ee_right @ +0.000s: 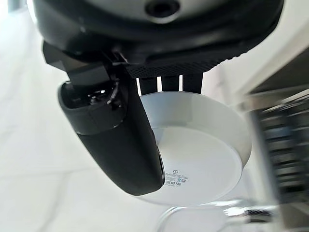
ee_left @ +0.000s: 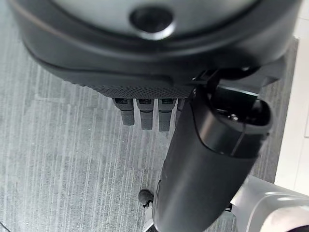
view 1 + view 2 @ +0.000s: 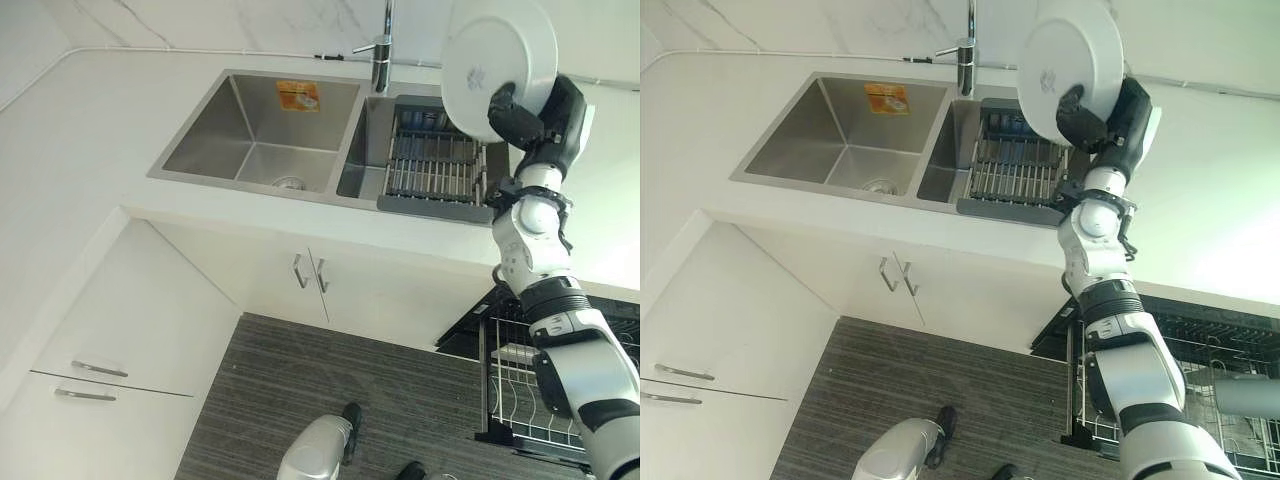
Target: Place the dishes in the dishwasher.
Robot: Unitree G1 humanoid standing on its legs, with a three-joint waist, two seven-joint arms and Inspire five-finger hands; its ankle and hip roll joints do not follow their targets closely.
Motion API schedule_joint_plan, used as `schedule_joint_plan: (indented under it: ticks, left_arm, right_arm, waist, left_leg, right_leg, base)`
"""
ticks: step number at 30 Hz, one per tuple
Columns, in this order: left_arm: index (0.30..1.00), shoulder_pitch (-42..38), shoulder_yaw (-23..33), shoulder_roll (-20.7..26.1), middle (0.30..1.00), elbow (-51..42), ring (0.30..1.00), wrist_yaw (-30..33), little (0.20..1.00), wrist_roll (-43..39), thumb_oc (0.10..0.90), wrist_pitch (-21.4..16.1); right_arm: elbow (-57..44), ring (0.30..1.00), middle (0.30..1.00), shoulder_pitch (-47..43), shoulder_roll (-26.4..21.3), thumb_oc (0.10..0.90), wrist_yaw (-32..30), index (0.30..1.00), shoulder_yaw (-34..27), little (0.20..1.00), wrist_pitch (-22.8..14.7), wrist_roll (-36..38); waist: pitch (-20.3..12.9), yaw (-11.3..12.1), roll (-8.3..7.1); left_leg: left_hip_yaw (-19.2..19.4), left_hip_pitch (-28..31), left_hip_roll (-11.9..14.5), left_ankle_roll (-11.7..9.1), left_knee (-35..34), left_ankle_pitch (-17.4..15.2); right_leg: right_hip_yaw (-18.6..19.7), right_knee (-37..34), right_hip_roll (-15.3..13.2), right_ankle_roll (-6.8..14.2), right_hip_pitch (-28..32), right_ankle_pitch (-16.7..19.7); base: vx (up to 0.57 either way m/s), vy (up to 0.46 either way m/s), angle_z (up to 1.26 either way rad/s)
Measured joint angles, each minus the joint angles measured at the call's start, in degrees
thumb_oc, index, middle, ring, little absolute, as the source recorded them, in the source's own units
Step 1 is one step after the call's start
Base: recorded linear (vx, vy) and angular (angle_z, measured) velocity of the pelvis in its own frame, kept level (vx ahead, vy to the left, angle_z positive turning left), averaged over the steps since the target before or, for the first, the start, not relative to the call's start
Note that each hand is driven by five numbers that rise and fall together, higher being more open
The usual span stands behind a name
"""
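Note:
My right hand [image 3: 520, 115] is raised over the counter and shut on a white plate [image 3: 500, 50], thumb across its underside [image 1: 116, 140] and fingers behind its rim. The plate [image 3: 1075, 60] is held tilted on edge above the dark dish rack [image 3: 435, 165] that sits in the right basin of the sink. The open dishwasher's wire rack [image 3: 1230, 370] is pulled out at the lower right, below the counter. My left hand [image 2: 145, 113] hangs low over the grey floor, open, with nothing in it.
A steel double sink [image 3: 260, 120] with a faucet [image 3: 382, 55] is set in the white counter. White cabinet doors with metal handles [image 3: 310, 270] stand below it. Cabinet doors run along the left. A grey floor [image 3: 300, 380] lies between.

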Motion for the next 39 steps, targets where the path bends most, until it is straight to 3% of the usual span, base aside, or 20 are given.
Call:
schedule_joint_plan:
  ticks: [4, 5, 7, 12, 15, 16, 18, 20, 22, 26, 29, 33, 39]
  left_arm:
    - [0.9, 0.4, 2.1, 0.1, 0.9, 0.3, 0.9, 0.0, 0.9, 0.4, 0.8, 0.1]
    - [0.9, 0.4, 2.2, 0.1, 0.9, 0.6, 0.9, -0.1, 0.9, 0.4, 0.8, 0.1]
    - [0.9, -0.1, 2.7, 0.1, 0.9, 0.8, 0.9, -0.2, 0.9, 0.3, 0.8, 0.1]
    - [0.9, 0.3, 4.9, -0.9, 0.9, 2.1, 0.9, 0.1, 0.9, 0.4, 0.8, 1.3]
    - [0.9, -0.1, 4.6, -1.8, 0.9, 3.4, 0.9, 0.3, 0.9, 0.5, 0.8, 1.1]
    - [0.9, 0.5, 4.0, -1.9, 0.9, 3.9, 0.9, 1.2, 0.9, 0.5, 0.8, 1.7]
    - [0.9, 1.3, 2.2, -1.8, 0.9, 4.0, 0.9, 1.7, 0.9, 0.5, 0.8, 2.0]
    - [0.9, 1.6, 0.9, -1.9, 0.9, 4.0, 0.9, 2.2, 0.9, 0.6, 0.8, 2.8]
    - [0.9, 2.2, 0.2, -1.3, 0.9, 4.0, 0.9, 2.2, 0.9, 0.7, 0.8, 3.6]
    - [0.9, 2.4, -1.0, -1.5, 0.9, 4.0, 0.9, 2.2, 0.9, 3.2, 0.8, 5.2]
    - [0.9, 2.3, -1.5, -1.4, 0.9, 3.9, 0.9, 2.2, 0.9, 3.6, 0.8, 5.2]
    - [0.9, 2.4, -1.4, -1.5, 0.9, 3.4, 0.9, 2.2, 0.9, 4.4, 0.8, 5.2]
    - [0.9, 3.7, 1.0, -1.9, 0.9, 1.6, 0.9, 2.3, 0.9, 4.4, 0.8, 5.2]
  right_arm:
    - [-9.1, 0.3, 0.3, 4.6, 2.2, 0.4, -0.5, 0.3, 0.2, 0.3, -3.0, 0.0]
    - [-10.6, 0.3, 0.3, 5.9, 2.7, 0.4, -0.7, 0.3, 0.2, 0.3, -4.1, 0.2]
    - [-13.9, 0.3, 0.3, 9.2, 3.7, 0.4, -0.9, 0.3, 0.2, 0.3, -5.9, 0.3]
    - [-23.8, 0.3, 0.3, 22.0, 8.5, 0.4, -0.7, 0.3, 0.8, 0.3, -7.3, 1.4]
    - [-28.3, 0.3, 0.3, 27.2, 7.0, 0.4, -0.5, 0.3, 0.5, 0.3, -7.0, 1.5]
    - [-33.2, 0.3, 0.3, 30.4, 4.6, 0.4, -0.5, 0.3, -0.2, 0.3, -6.0, 2.0]
    - [-38.9, 0.3, 0.3, 34.0, 2.4, 0.4, 0.8, 0.3, -0.8, 0.3, -6.0, 2.3]
    - [-39.7, 0.3, 0.3, 36.2, 1.0, 0.4, 1.0, 0.3, -3.9, 0.3, -5.9, 2.8]
    - [-41.0, 0.3, 0.3, 41.2, -0.4, 0.4, 1.7, 0.3, -6.8, 0.3, -5.7, 3.3]
    - [-40.8, 0.3, 0.3, 43.0, -0.8, 0.4, 2.4, 0.3, -8.6, 0.3, -2.3, 4.6]
    - [-39.6, 0.3, 0.3, 44.1, -1.7, 0.4, 5.3, 0.3, -8.3, 0.3, 0.9, 4.0]
    - [-37.2, 0.3, 0.3, 50.6, -2.9, 0.4, 10.7, 0.3, -8.0, 0.3, 3.0, 1.0]
    - [-28.0, 0.3, 0.3, 53.9, -9.5, 0.4, 17.6, 0.3, -7.8, 0.3, 5.4, -13.4]
  waist:
    - [-3.6, -0.6, -1.07]
    - [-4.5, -1.2, -1.52]
    - [-5.6, -2.4, -2.02]
    - [-7.7, -8.0, -3.4]
    - [-9.3, -11.4, -3.21]
    - [-10.4, -13.6, -3.19]
    - [-11.6, -15.1, -2.78]
    - [-12.1, -17.7, -2.82]
    - [-13.0, -17.8, -3.18]
    - [-13.1, -21.1, -3.1]
    - [-13.0, -20.8, -3.22]
    - [-12.8, -20.4, -3.67]
    - [-12.8, -19.3, -3.96]
  left_leg:
    - [1.0, -1.3, 2.5, -1.3, -0.1, 0.7]
    - [1.4, -1.7, 2.9, -1.7, 0.1, 1.1]
    - [2.8, -2.1, 4.7, -2.4, -0.1, 1.6]
    - [8.3, -0.7, 8.3, -4.2, -2.3, 2.3]
    - [11.9, 1.1, 9.6, -4.8, -4.6, 2.8]
    - [13.7, 2.0, 9.9, -5.3, -5.4, 4.0]
    - [16.7, 3.0, 11.4, -6.0, -6.0, 4.0]
    - [17.3, 3.5, 12.3, -6.8, -6.1, 4.3]
    - [19.0, 4.1, 13.0, -7.0, -7.0, 4.3]
    - [20.2, 5.4, 13.3, -7.2, -7.6, 4.1]
    - [20.3, 5.9, 13.3, -8.0, -7.3, 3.1]
    - [21.2, 5.8, 12.5, -7.1, -6.3, 2.1]
    - [21.4, 5.7, 9.5, -5.3, -7.6, 0.9]
  right_leg:
    - [0.3, 0.0, 1.6, -0.6, -2.0, 0.0]
    - [0.5, -0.1, 2.3, -1.8, -2.8, 0.6]
    - [1.4, -0.1, 3.4, -2.4, -4.2, 0.6]
    - [4.5, 0.3, 4.9, -3.5, -7.2, 0.8]
    - [7.5, 1.3, 5.3, -3.4, -9.1, 1.3]
    - [9.0, 2.2, 5.6, -3.7, -10.4, 1.3]
    - [12.2, 2.5, 7.2, -4.4, -11.9, 1.4]
    - [13.2, 2.9, 8.3, -4.6, -12.4, 1.4]
    - [15.1, 2.9, 9.3, -4.9, -13.3, 1.3]
    - [18.0, 3.0, 10.4, -5.7, -14.4, 1.9]
    - [18.2, 3.0, 10.2, -6.1, -14.4, 1.6]
    - [18.2, 3.0, 8.9, -6.0, -14.4, 1.6]
    - [18.4, 3.2, 6.2, -4.4, -13.9, 2.6]
  base:
    - [-0.32, -0.233, -0.22]
    - [-0.42, -0.222, -0.24]
    - [-0.3, -0.22, -0.42]
    - [-0.22, -0.187, -0.73]
    - [-0.19, -0.201, -0.82]
    - [-0.21, -0.256, -0.73]
    - [-0.14, -0.202, -0.87]
    - [-0.1, -0.156, -0.49]
    - [-0.06, -0.079, -0.45]
    - [-0.01, -0.031, -0.47]
    - [0.03, 0.001, -0.31]
    - [0.02, 0.013, -0.04]
    - [0.03, 0.04, 0.07]
